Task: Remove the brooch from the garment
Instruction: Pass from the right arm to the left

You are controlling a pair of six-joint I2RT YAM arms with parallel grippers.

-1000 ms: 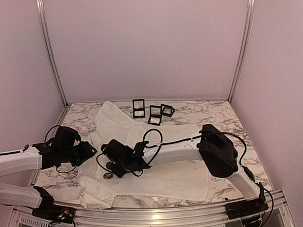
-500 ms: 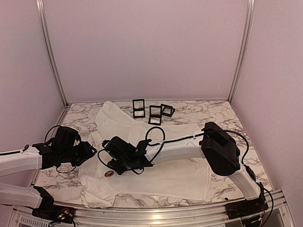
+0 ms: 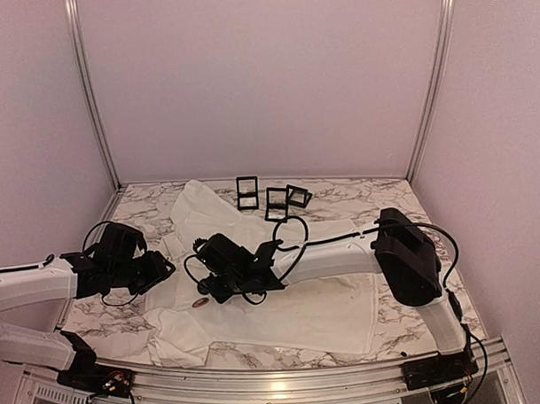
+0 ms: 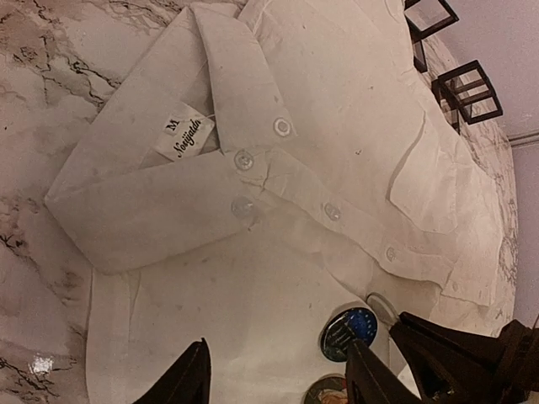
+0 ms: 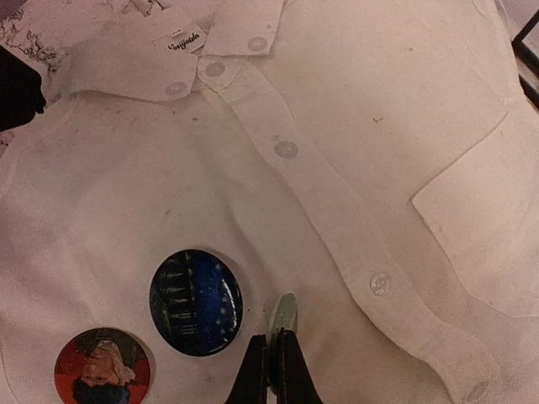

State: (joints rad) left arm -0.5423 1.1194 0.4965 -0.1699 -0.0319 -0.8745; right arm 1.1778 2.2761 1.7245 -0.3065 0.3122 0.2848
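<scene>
- The pale brooch (image 5: 285, 313) is on the front of the garment (image 5: 396, 118). It is tipped up on its edge, just beside the button strip and below the collar.
- The job does not look done. The pale brooch sits right at the cloth, and I cannot tell if its pin is out.
- 2 more round ones, a blue brooch (image 5: 195, 301) and a red brooch (image 5: 101, 369), lie flat on the cloth just beside it.
- What is left, I think, is to pull the pale brooch free and lift it away from the garment.
- The right gripper (image 5: 278, 343) has its jaws pressed together. They seem to pinch the bottom rim of the pale brooch.
- The left gripper (image 4: 276, 347) hangs over the garment near the collar. Its jaws are spread apart, holding nothing and touching nothing.
- The garment lies spread out on the marble desk (image 3: 390, 198).
</scene>
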